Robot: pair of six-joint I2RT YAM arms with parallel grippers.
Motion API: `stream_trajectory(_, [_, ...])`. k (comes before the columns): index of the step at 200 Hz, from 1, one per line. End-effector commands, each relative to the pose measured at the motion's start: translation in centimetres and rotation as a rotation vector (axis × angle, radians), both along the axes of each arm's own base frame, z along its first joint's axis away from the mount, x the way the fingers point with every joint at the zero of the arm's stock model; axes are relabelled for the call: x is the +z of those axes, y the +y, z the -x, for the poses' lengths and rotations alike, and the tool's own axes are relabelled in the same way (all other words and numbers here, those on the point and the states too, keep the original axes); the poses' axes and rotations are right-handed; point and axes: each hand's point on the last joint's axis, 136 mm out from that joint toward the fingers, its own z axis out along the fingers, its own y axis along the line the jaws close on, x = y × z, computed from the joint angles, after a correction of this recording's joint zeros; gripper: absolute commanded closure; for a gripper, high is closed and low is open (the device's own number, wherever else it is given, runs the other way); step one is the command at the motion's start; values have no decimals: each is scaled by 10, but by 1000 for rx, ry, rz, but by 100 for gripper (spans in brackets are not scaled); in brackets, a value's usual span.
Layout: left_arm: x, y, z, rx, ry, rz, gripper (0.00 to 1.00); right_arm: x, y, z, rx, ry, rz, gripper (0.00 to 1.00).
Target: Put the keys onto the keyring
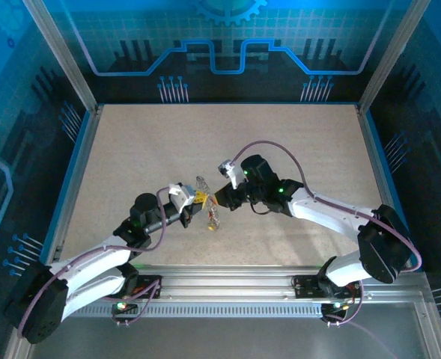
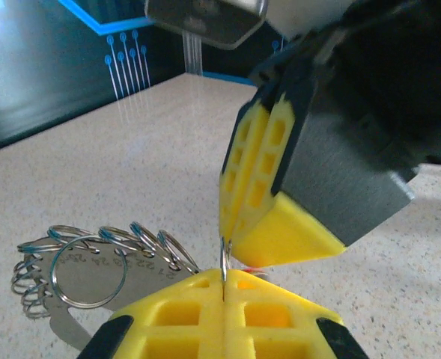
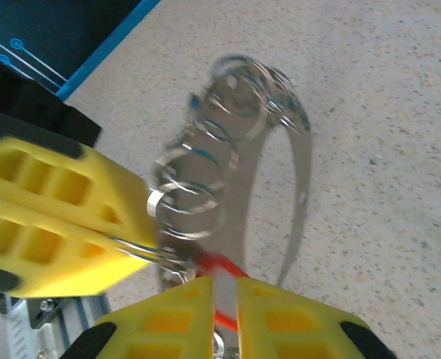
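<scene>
Over the middle of the table my two grippers meet tip to tip, left gripper [image 1: 196, 200] and right gripper [image 1: 219, 199]. In the left wrist view my left gripper [image 2: 224, 280] is shut on the keyring [image 2: 224, 260], a thin silver loop seen edge-on, standing up from the closed pads. The right gripper's yellow fingers [image 2: 254, 179] hang just above it. In the right wrist view my right gripper [image 3: 224, 281] has its jaws slightly parted, and a red-headed key [image 3: 221, 263] lies in the narrow gap. The key's tip reaches the keyring wire [image 3: 141, 250] held by the left fingers [image 3: 48, 224].
A flat silver metal tag [image 2: 63, 318] strung with several spare split rings [image 2: 130, 239] hangs from the held ring, clear of the table [image 1: 280, 142]; it also shows as the tag [image 3: 299, 172]. The aluminium rail [image 1: 227, 283] with both arm bases runs along the near edge.
</scene>
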Motion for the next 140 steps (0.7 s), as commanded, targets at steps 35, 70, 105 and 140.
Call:
stream_trajectory(35, [32, -12, 11, -99, -137, 55, 100, 25, -29, -5, 21, -171, 46, 72])
stream_trajectory(70, [33, -16, 13, -131, -132, 50, 100, 50, -34, 4, 162, -453, 59, 68])
stream_trajectory(105, [35, -26, 26, -241, -145, 51, 100, 59, -28, 22, 350, -706, 66, 57])
stream_trajectory(140, [40, -36, 44, -379, -149, 46, 100, 63, -28, 59, 613, -770, 24, 60])
